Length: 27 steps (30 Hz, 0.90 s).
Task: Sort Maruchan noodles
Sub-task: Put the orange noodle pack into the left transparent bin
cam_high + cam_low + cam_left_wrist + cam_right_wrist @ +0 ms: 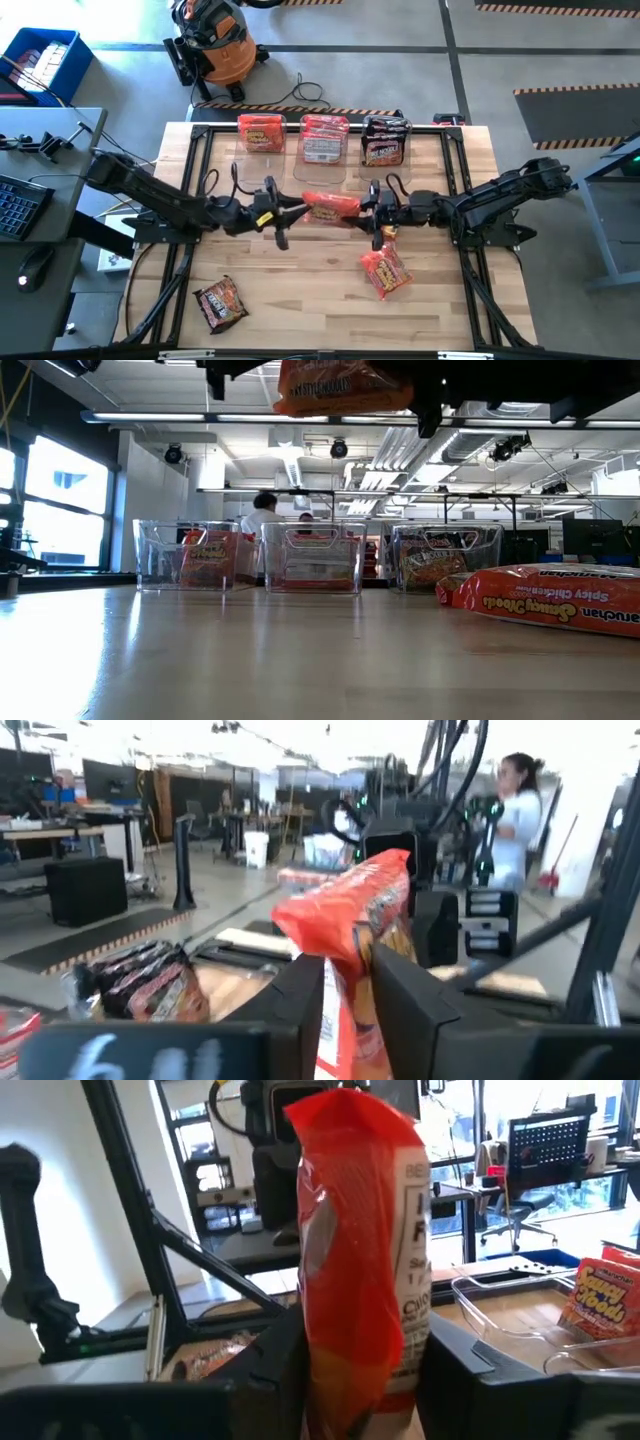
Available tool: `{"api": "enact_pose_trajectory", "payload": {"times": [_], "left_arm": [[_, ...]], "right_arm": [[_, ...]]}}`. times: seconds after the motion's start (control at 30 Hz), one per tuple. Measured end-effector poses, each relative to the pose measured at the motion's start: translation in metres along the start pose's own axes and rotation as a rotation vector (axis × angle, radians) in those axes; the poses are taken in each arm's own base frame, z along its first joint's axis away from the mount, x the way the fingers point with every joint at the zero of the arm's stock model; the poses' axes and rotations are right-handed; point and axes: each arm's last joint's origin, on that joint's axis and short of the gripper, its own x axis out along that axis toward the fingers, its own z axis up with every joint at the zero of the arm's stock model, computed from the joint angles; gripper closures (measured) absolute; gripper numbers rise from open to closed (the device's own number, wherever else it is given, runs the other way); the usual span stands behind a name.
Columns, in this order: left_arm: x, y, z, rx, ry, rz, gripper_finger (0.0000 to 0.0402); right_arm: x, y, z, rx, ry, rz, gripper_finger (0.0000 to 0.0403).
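An orange-red noodle packet [330, 205] is held high over the table's middle between both grippers. It also shows at the top of the low view [340, 385]. My left gripper [297, 209] is opening at its left end, and my right gripper [366, 205] is shut on its right end. Another orange-red packet [385, 270] lies flat on the table near the right front. A dark packet [220, 303] lies flat at the left front. My left gripper is letting go of the packet's left end [340, 970] between its two fingers, coming level from the table's left. The packet is lifted clear of the table and stands on edge. My right gripper pinches the packet's right end [355, 1330] between its two fingers, coming level from the table's right. The packet stands on edge between the fingers, clear of the table.
Three clear bins stand in a row at the far edge: the left one [261, 132] holds orange packets, the middle one [324, 138] red-and-white ones, the right one [385, 140] dark ones. People show in the room beyond the table.
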Motion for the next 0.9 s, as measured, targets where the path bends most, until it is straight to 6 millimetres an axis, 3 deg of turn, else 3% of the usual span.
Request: {"api": "enact_pose_trajectory", "payload": {"times": [0.23, 0.4, 0.6, 0.9], "left_arm": [[-0.027, 0.008, 0.022, -0.063, 0.162, -0.005, 0.0282], [-0.03, 0.003, 0.044, -0.037, 0.339, -0.008, 0.026], [-0.01, -0.016, 0.06, 0.089, 0.513, -0.084, 0.0228], [0.027, -0.042, 0.067, 0.202, 0.705, -0.098, 0.0165]], "right_arm": [[-0.001, 0.0, -0.005, -0.073, 0.069, 0.039, 0.0282], [0.004, 0.002, -0.009, -0.129, 0.195, 0.061, 0.0282], [0.016, 0.012, 0.003, -0.212, 0.29, 0.071, 0.0282], [0.02, 0.016, 0.01, -0.243, 0.28, 0.086, 0.0282]]}}
